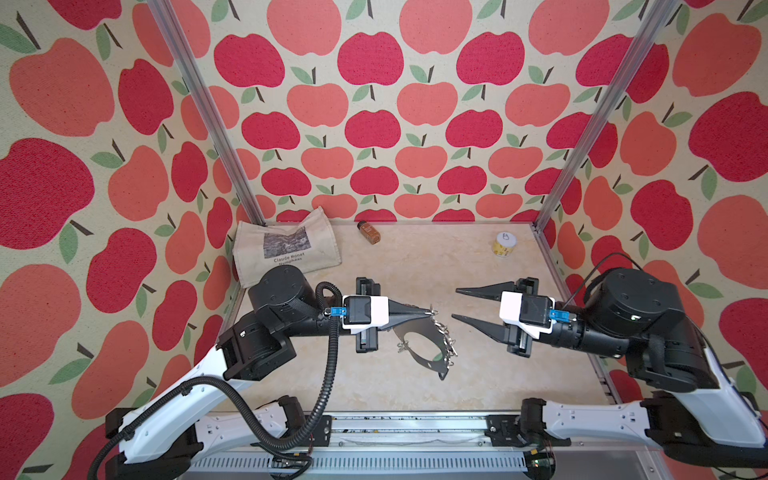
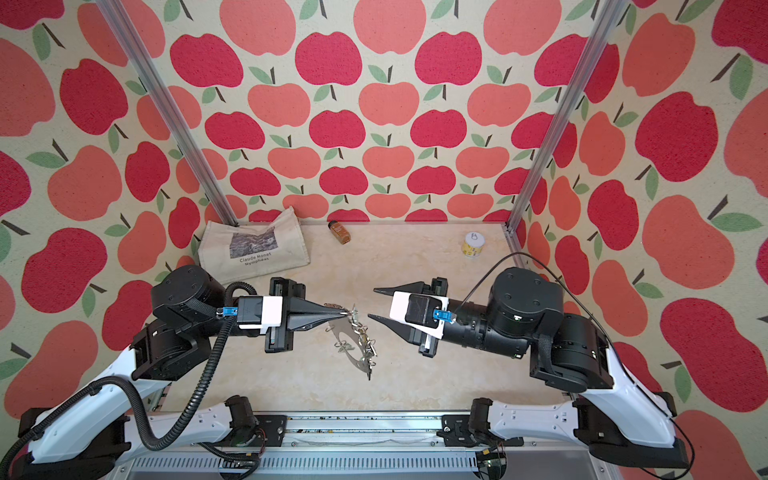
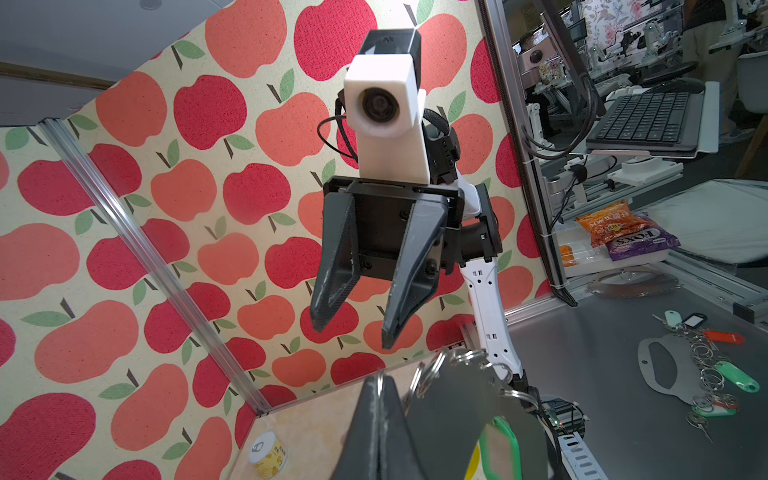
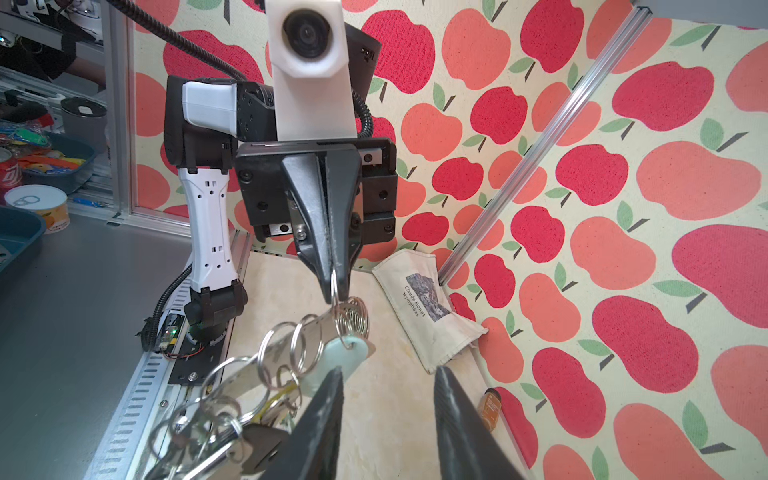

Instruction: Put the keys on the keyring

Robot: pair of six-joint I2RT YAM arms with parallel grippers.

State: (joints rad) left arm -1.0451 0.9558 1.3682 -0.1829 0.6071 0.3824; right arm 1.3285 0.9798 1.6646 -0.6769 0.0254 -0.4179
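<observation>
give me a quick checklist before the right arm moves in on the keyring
1. Grip: left gripper shut on a split ring of the keyring: ok.
2. Reach: right gripper open, fingers empty: ok.
3. Target: pale tag hangs from a split ring just below the left fingertips: ok.
4. Metal key on that tag: cannot tell, lost among the rings.
5. Space between the grippers free; tote bag, bottle and can sit far back: ok.
</observation>
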